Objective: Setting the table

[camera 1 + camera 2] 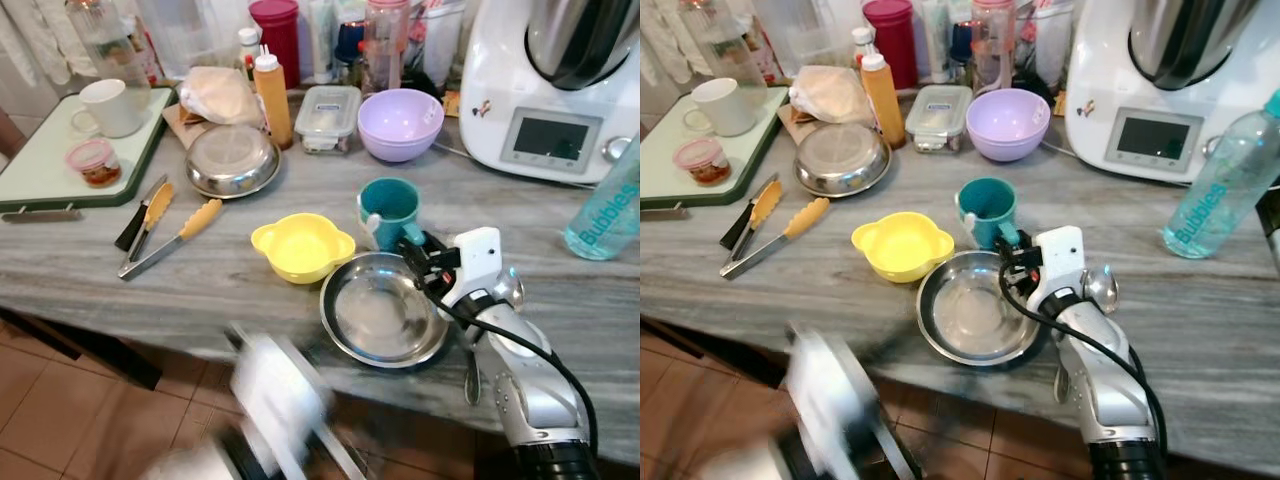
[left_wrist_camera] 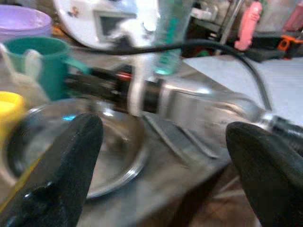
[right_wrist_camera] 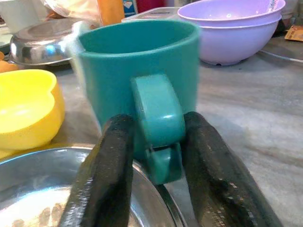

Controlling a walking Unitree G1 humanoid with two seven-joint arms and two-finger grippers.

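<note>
Worktop (image 1: 150,270): grey, wood-grained and crowded, with jars and bottles along the far edge; we see brown floor tiles below its near edge.
Teal mug (image 1: 389,210): upright near the middle, just beyond the steel bowl (image 1: 383,312) and just right of the yellow bowl (image 1: 302,246). Its handle (image 3: 158,126) points toward us.
Right claw (image 3: 158,151): we see its two fingers (image 3: 111,175) set either side of the handle, close against it. We judge them nearly closed on it, but cannot tell whether they grip.
Handling: we judge the mug rigid, light and smooth, probably plastic. The handle is the natural hold, though a narrow, glossy one that could twist or slip in the fingers; lifting straight up should clear the steel bowl's rim.
Left claw (image 2: 163,161): blurred, below the worktop's near edge, spread wide and holding nothing.
Surroundings: lilac bowl (image 1: 400,123) and white kitchen machine (image 1: 560,90) farther off; tongs (image 1: 170,238) and a steel dish (image 1: 232,160) to the left.
</note>
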